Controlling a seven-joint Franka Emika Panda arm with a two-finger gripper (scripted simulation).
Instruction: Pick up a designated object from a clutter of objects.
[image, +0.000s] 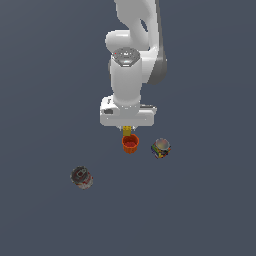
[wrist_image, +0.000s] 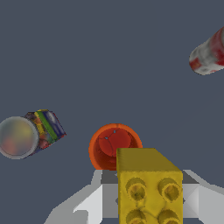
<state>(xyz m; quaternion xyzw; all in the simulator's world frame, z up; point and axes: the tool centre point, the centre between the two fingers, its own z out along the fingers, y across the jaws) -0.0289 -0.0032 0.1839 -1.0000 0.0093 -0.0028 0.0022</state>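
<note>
Exterior view: the white Panda arm (image: 131, 60) reaches down from the top of frame over a flat dark grey worktop (image: 45, 100). Its hand (image: 128, 130) hangs below the broad white wrist block, mostly hidden by that block.

Yellow brick (image: 127, 130): a small sliver of yellow shows directly under the wrist block, just above the orange-red cup (image: 130, 143) in the picture. In the wrist view the brick (wrist_image: 148, 188) fills the near foreground, studs facing the camera, with pale grey parts of the hand (wrist_image: 148, 192) on both sides of it. The hand appears clamped on the brick; the actual contact faces are hidden behind the brick. Whether the brick is clear of the worktop cannot be told.

Orange-red cup: upright, open mouth up, red interior visible in the wrist view (wrist_image: 114, 146). It lies just beyond the brick in that view; the brick overlaps its rim in the picture, contact unclear.

Multicoloured can (image: 161, 148): standing near the cup, on the exterior view's right, apart from it. The wrist view shows it (wrist_image: 30, 133) upright, pale round end toward the camera, striped body behind.

Dark grey-and-red can (image: 81, 177): well apart from the others, toward the exterior view's left and nearer the camera. In the wrist view (wrist_image: 210, 52) it is partly cut off by the frame edge.
</note>
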